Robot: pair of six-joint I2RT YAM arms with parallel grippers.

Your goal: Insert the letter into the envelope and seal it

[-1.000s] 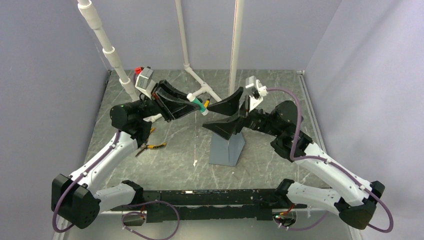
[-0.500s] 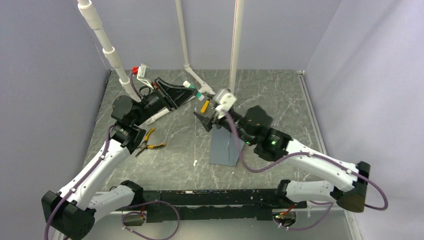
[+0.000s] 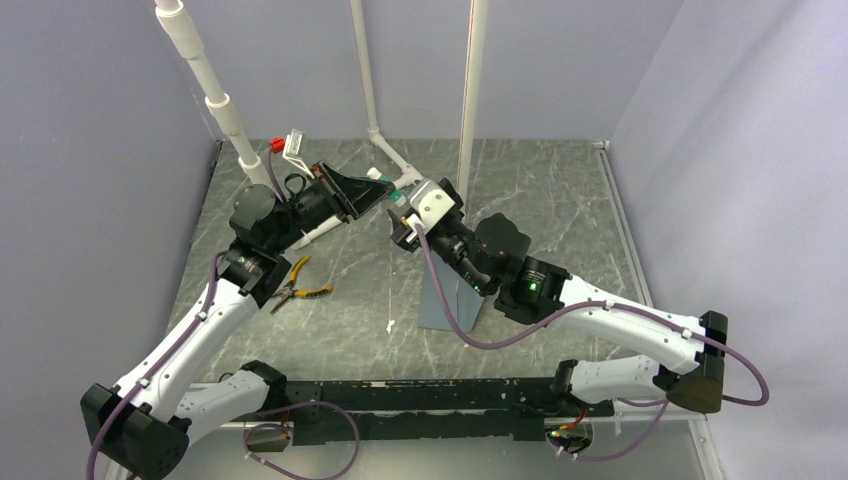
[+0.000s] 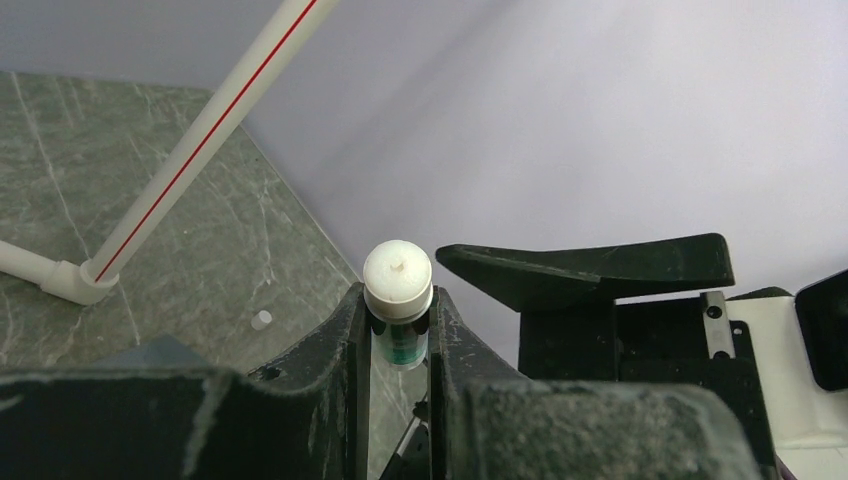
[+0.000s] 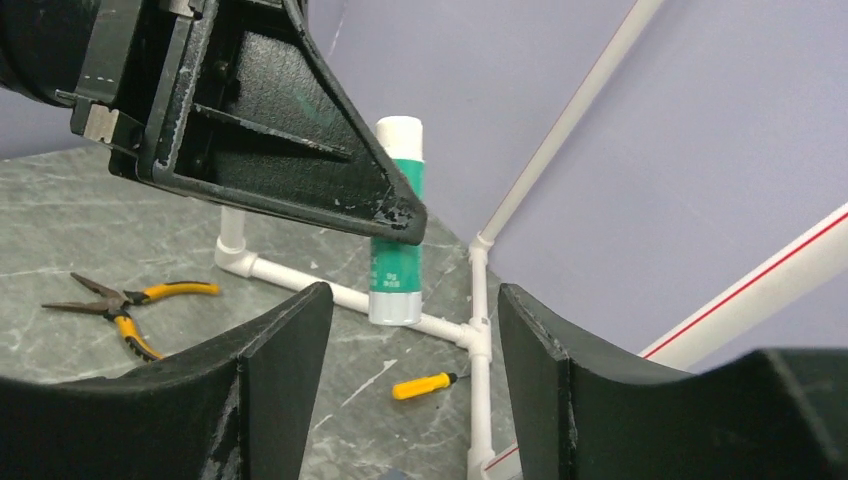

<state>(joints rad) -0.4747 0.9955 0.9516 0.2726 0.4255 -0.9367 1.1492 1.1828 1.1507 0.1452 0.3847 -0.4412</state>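
The left pincer [image 3: 362,192] is clamped on the green body of a glue stick [image 5: 397,275], holding it in the air over the far middle of the table [image 3: 540,190]. The right pincer [image 3: 402,230] faces it, jaws spread wide, with nothing between them. The stick is probably light, rigid and smooth-walled. Grip an exposed white end squarely to prevent slipping. The envelope [image 3: 458,308] lies on the table near its centre, partly under the right arm. The letter is not visible. Treat the envelope as thin, limp paper that creases easily, and lift it by an edge or the flap. Pliers [image 3: 300,291] lie toward the left edge. A yellow screwdriver [image 5: 425,384] and a white pipe frame [image 3: 395,160] occupy the far side, crowding the handover.
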